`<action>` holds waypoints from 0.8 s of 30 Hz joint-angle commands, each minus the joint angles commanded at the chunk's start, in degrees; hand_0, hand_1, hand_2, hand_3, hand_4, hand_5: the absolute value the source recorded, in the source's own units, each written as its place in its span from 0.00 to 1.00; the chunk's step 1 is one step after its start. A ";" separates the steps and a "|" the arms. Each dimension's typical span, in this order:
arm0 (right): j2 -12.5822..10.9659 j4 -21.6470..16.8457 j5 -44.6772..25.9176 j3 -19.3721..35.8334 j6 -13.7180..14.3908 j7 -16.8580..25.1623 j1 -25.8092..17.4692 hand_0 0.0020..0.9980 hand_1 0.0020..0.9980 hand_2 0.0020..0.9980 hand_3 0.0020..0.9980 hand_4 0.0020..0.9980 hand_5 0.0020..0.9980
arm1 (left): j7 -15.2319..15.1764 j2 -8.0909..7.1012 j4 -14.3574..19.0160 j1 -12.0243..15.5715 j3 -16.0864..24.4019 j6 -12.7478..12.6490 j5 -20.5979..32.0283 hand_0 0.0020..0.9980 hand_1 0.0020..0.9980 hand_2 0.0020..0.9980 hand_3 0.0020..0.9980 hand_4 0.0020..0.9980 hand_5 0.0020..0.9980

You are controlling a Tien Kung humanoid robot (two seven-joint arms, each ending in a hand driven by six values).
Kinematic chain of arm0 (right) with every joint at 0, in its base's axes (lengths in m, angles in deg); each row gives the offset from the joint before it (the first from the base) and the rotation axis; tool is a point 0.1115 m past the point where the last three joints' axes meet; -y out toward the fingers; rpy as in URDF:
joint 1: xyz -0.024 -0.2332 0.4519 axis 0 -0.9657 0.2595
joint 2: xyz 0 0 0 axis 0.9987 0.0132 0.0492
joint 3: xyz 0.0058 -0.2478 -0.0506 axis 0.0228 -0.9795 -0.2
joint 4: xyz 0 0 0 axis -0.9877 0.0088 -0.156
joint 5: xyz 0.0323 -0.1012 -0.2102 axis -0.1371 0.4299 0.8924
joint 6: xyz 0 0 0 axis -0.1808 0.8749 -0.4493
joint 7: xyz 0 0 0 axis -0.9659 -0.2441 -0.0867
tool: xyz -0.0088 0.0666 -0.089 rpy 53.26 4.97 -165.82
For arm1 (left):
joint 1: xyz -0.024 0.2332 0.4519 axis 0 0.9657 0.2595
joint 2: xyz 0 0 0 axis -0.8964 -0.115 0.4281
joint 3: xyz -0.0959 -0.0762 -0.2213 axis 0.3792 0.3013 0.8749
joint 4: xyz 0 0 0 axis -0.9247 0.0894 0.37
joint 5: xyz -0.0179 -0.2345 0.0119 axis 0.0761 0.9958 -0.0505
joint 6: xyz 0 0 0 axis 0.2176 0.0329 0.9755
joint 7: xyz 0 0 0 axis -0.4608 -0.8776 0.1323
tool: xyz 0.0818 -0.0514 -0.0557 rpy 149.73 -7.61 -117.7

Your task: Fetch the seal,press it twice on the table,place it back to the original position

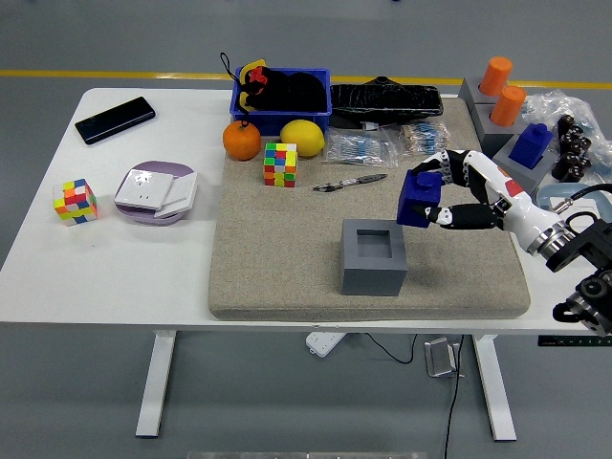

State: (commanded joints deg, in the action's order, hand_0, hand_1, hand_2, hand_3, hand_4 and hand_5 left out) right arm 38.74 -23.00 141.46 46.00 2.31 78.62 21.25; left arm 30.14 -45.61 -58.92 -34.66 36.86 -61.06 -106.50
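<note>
With your right hand fingers clamped on the blue seal, keep it upright and lower it squarely into the grey holder just below-left of them.

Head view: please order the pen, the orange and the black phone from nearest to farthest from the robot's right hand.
Measured from the right hand, which holds the blue seal:
1. The pen, just to the hand's left on the grey mat.
2. The orange, at the mat's far left corner.
3. The black phone, on the white table's far left.
</note>
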 joint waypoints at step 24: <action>1.92 3.03 -5.25 -11.17 -1.32 0.57 5.52 0.57 0.43 0.45 0.52 0.70 0.00 | 0.01 -0.43 0.10 -0.11 -0.80 0.10 0.27 0.75 0.70 0.69 0.75 0.69 0.30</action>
State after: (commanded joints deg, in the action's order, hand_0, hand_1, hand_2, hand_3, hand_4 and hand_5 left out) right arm 40.66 -19.97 136.21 34.83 0.98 79.19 26.77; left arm 30.15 -46.04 -58.82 -34.76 36.07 -60.96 -106.23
